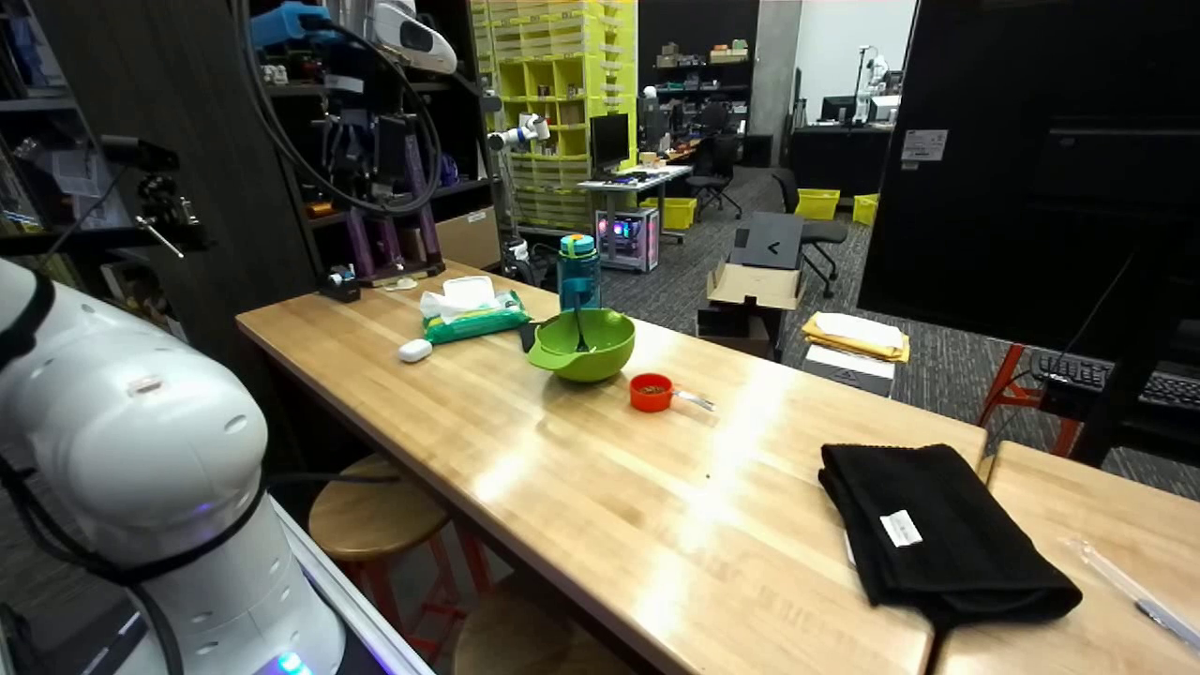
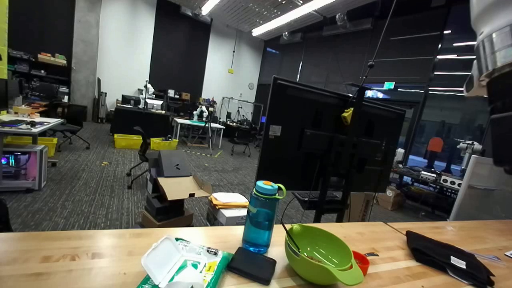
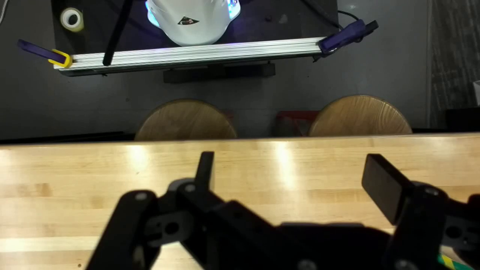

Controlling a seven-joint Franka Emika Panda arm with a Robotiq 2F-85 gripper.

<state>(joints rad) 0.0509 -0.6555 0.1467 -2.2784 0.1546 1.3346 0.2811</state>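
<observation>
And here's the black two-fingered tool (image 3: 292,183), jaws spread wide open, pale wood showing between its fingertips (image 3: 381,189) as it hangs over the wooden tabletop (image 3: 262,161)! Low in the wrist view, a small green-and-yellow corner (image 3: 454,263) peeks out behind it, mostly hidden, in the colours of the green plastic wipes packet (image 1: 478,324). That packet lies on the tabletop in both exterior views, its white plastic lid (image 2: 159,262) flipped up. Near it sits a small rounded white case (image 1: 414,351), and just beside it a flat black rectangular pouch (image 2: 251,265). A translucent blue bottle (image 2: 259,220) with a light-blue cap and green loop stands upright behind the pouch. Next along, the round green plastic bowl (image 1: 600,361) with its pouring lip: a slim dark utensil (image 2: 291,237) leans inside, brown bits (image 2: 314,260) lie at the bottom! Just beside the bowl sits the round red measuring cup (image 1: 651,394), brown pieces inside, silvery handle pointing away. Well apart from those, a folded black cloth (image 1: 937,553) with a white label lies across the seam in the wood. Off the edge, two round wooden stools (image 3: 185,120) and, past them, the white robot base (image 3: 193,24) behind a metal rail (image 3: 210,53).
</observation>
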